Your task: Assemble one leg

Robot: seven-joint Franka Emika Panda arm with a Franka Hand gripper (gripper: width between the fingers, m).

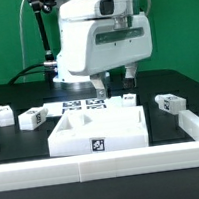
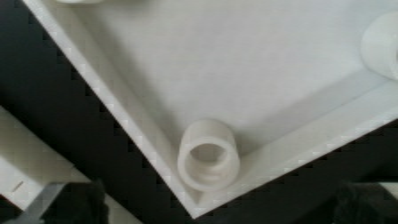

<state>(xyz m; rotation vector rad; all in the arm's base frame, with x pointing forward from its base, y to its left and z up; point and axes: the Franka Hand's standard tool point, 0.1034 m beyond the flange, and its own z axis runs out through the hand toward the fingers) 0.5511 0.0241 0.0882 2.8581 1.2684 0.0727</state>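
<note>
We found the tray point(image 1: 77, 140) to be smooth, matt white plastic, and the leg point(image 1: 31, 118) likewise. The table point(image 1: 22, 142) looked matt black; the arm's shell point(image 1: 95, 38) was glossy white plastic.

Exterior view: low and frontal, looking across the table point(image 1: 18, 146) toward the arm point(image 1: 95, 38) from a middling distance. Wrist view: very close, tilted down into one inner corner of the tray point(image 2: 231, 70). Shared by both: that tray point(image 1: 72, 141) and a leg in it.
</note>
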